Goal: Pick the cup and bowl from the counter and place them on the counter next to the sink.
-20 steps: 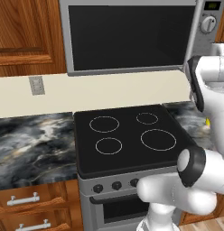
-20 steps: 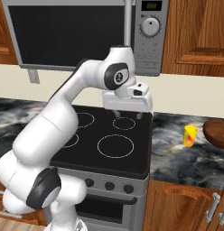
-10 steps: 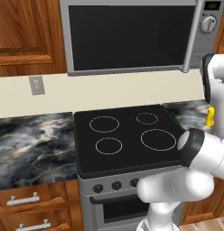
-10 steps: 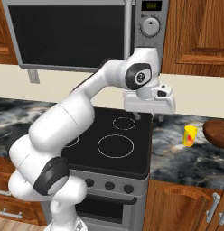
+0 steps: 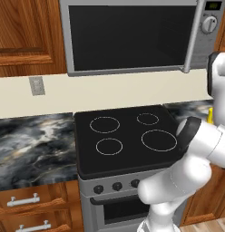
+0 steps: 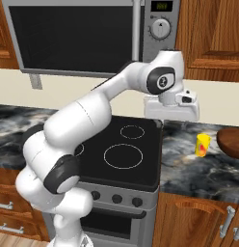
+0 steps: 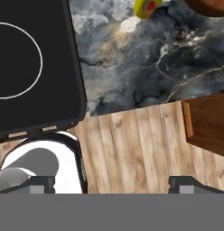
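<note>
Marbled dark stone makes up the surface point(image 6: 198, 169) to the right of the black stovetop point(image 6: 124, 152), and that is where both task things stand. Beside the stovetop's right edge, a little way off, sits the yellow cup point(image 6: 203, 144) with its red mark facing out, and just past it, farther from the stovetop, the reddish-brown bowl point(image 6: 231, 142).

High over the stovetop's right front corner hangs the claw point(image 6: 170, 109), its jaws spread fully apart and holding nothing. It looks straight down, so the hand view catches the stovetop's edge, a stretch of surface, and the cup point(image 7: 147, 7) and bowl point(image 7: 207, 6) at its far border. My guess is the arm is carried high to clear the stovetop on its way over, jaws wide ready for the cup, the nearer of the two.
</note>
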Robot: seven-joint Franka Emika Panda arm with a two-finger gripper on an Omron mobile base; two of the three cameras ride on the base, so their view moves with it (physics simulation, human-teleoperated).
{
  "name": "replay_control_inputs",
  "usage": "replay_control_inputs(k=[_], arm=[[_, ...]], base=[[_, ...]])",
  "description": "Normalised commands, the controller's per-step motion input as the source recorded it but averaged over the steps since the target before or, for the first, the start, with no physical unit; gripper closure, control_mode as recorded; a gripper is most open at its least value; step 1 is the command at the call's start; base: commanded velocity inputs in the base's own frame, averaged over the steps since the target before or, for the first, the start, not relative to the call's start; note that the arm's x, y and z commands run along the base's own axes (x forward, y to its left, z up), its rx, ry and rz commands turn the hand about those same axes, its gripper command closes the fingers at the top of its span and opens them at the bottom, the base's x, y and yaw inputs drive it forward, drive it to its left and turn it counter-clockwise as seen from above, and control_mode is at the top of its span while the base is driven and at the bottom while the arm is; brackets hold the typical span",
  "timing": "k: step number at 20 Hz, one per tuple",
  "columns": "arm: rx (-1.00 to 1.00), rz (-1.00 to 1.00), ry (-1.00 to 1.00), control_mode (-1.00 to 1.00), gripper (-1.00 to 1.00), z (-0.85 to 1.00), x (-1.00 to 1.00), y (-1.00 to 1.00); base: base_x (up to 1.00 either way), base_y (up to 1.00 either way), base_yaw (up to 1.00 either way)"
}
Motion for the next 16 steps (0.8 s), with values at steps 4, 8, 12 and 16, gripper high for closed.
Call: replay_control_inputs(k=[4,8,12,16], arm=[[0.0,0.01,-0.11,-1.0,-1.0,-0.18,0.44,0.0],[0.0,0.0,-0.13,-1.0,-1.0,-0.39,0.42,0.0],[0.0,0.0,-0.16,-1.0,-1.0,-0.35,0.17,0.0],[0.0,0.0,-0.12,-1.0,-1.0,-0.16,0.05,0.0]], base=[[0.0,0.0,0.0],[0.0,0.0,0.0],[0.0,0.0,0.0],[0.0,0.0,0.0]])
